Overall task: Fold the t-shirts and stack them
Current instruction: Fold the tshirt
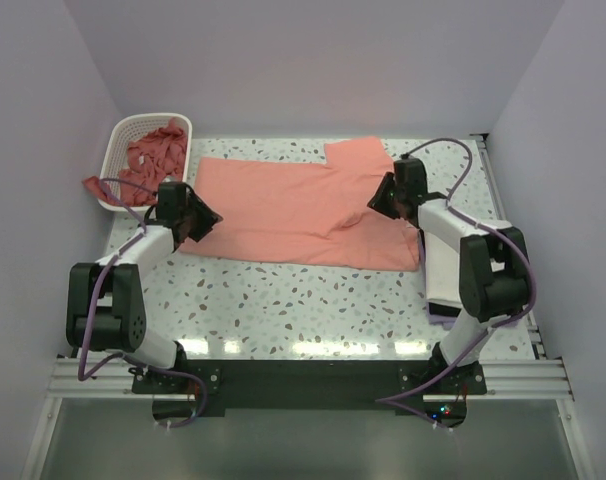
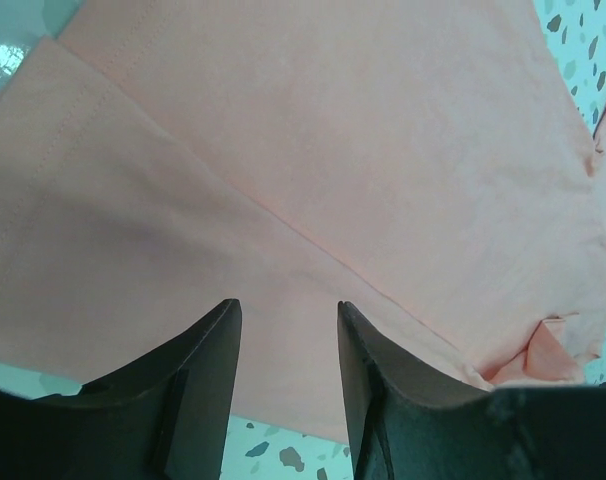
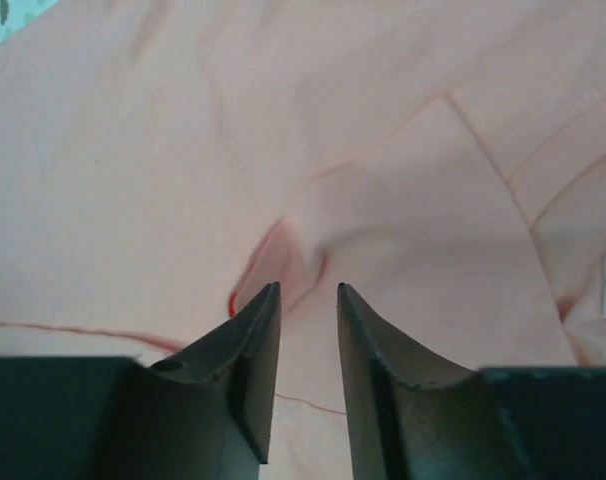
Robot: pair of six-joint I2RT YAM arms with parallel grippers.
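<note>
A salmon-pink t-shirt [image 1: 293, 210] lies spread across the middle of the table, with one sleeve at the far right [image 1: 358, 155]. My left gripper [image 1: 199, 220] is open and empty over the shirt's left edge. In the left wrist view [image 2: 288, 305] its fingers straddle flat cloth [image 2: 333, 130] near a hem. My right gripper [image 1: 381, 196] is mostly closed and empty over the shirt's right part. In the right wrist view [image 3: 308, 288] it sits just above a small raised wrinkle [image 3: 283, 250]. A white cloth [image 1: 441, 272], folded, lies under the right arm. More pink t-shirts [image 1: 155, 152] are heaped in the basket.
The white lattice basket [image 1: 123, 135] stands at the far left corner, with one pink shirt [image 1: 101, 187] hanging over its near rim. Speckled tabletop [image 1: 303, 305] shows in front of the spread shirt. Walls close in the table on three sides.
</note>
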